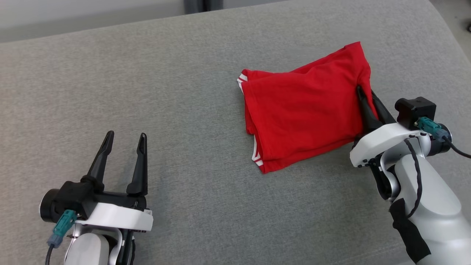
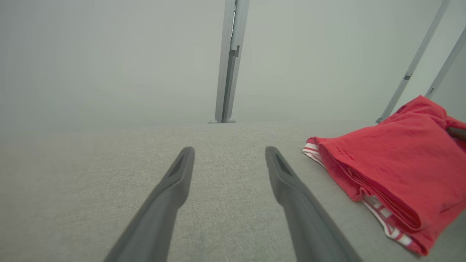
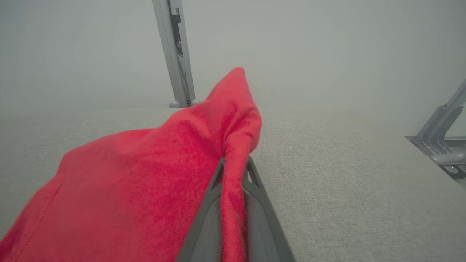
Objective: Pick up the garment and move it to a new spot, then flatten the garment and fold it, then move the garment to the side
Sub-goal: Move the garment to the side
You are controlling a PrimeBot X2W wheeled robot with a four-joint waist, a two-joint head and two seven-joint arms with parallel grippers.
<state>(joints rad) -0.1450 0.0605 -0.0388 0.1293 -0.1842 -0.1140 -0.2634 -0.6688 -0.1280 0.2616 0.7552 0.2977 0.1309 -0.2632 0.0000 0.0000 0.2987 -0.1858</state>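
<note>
Right wrist view, garment, metal post beyond

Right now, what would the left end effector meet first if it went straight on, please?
Probably nothing soon: the left end effector faces bare grey surface; the garment lies to its right.

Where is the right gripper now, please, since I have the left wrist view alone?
Observer: The right gripper is at the garment's right edge, shut on it.
Operator: Is much cloth in its grip?
Observer: Only a thin fold, which rises to a peak past the fingertips.
Operator: What stands to the right of the garment?
Observer: A grey metal bracket, at the edge of the surface.
</note>
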